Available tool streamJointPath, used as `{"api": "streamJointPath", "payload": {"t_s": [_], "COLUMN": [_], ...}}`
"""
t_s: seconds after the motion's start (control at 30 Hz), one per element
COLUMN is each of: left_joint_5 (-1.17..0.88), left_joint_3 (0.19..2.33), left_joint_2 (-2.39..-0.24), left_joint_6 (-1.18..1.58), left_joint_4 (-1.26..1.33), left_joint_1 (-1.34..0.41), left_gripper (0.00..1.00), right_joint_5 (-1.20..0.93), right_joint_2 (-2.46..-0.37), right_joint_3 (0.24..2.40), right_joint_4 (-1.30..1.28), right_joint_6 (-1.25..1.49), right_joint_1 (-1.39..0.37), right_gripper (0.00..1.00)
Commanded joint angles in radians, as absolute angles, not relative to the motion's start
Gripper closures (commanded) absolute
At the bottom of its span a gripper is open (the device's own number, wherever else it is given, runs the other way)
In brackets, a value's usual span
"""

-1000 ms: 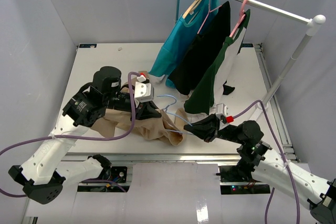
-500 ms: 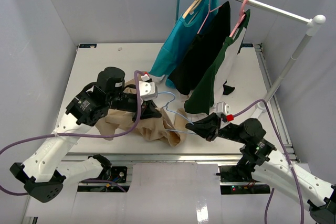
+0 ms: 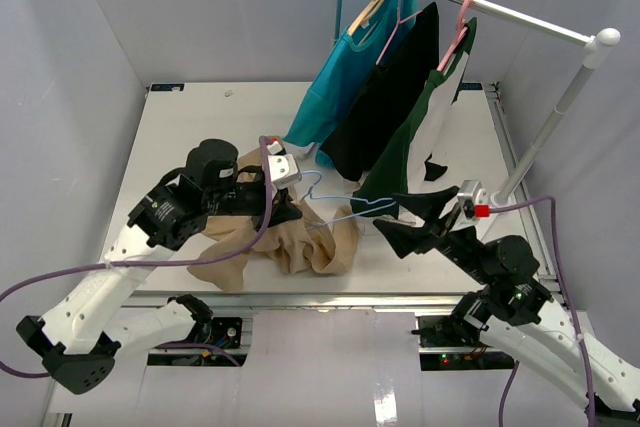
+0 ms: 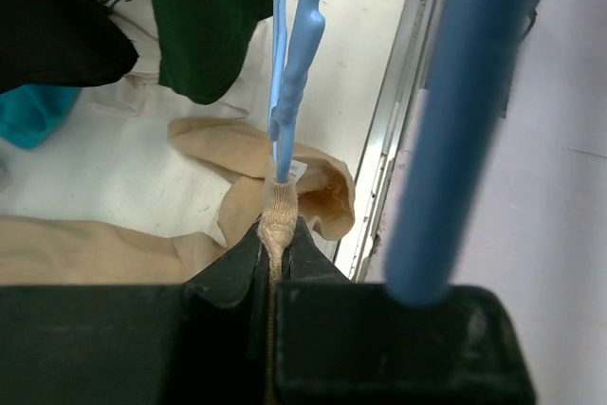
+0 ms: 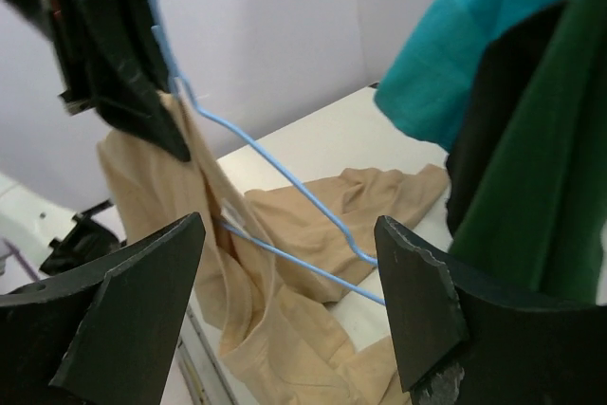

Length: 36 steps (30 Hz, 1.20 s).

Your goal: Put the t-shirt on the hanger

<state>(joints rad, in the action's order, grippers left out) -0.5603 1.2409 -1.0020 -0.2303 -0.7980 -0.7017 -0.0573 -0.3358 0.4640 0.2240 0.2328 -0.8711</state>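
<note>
The tan t-shirt [image 3: 300,242] lies crumpled on the table's near middle, with one part lifted. My left gripper [image 3: 283,199] is shut on its ribbed collar [image 4: 278,206], and its jaws pinch the fabric [image 4: 277,230]. The light-blue hanger [image 3: 335,205] runs from the collar toward the right, and its wire enters the fabric just above the jaws [image 4: 292,64]. My right gripper [image 3: 420,219] is open and empty to the right of the hanger. In the right wrist view, its gripper [image 5: 289,234] frames the hanger [image 5: 275,163] and the t-shirt [image 5: 285,348], touching neither.
A white garment rail [image 3: 500,9] stands at the back right, holding a teal shirt [image 3: 335,87], a black garment [image 3: 385,97] and a dark green shirt [image 3: 410,142] on pink and wooden hangers. They hang low, close behind the blue hanger. The table's near edge [image 3: 330,297] lies just under the t-shirt.
</note>
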Motion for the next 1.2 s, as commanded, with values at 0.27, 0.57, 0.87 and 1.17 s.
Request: {"api": "streamJointPath", "payload": {"t_s": [0.27, 0.57, 0.87, 1.17], "left_joint_5": [-0.355, -0.273, -0.235, -0.210], "left_joint_3": [1.193, 1.094, 1.035, 1.019], "left_joint_2": [-0.733, -0.624, -0.543, -0.499], "left_joint_6": [-0.065, 0.101, 0.120, 0.133], "left_joint_4": [-0.693, -0.611, -0.589, -0.584], "left_joint_1": [-0.701, -0.701, -0.701, -0.701], "left_gripper": [1.00, 1.00, 1.00, 1.00], "right_joint_5": [0.020, 0.042, 0.496, 0.688], "right_joint_2": [-0.443, -0.632, -0.836, -0.962], "right_joint_3": [0.582, 0.600, 0.677, 0.670], "right_joint_4": [0.079, 0.230, 0.241, 0.256], "right_joint_6": [0.382, 0.445, 0.406, 0.472], "right_joint_1": [-0.877, -0.985, -1.303, -1.383], "right_gripper": [0.30, 0.38, 0.35, 0.32]}}
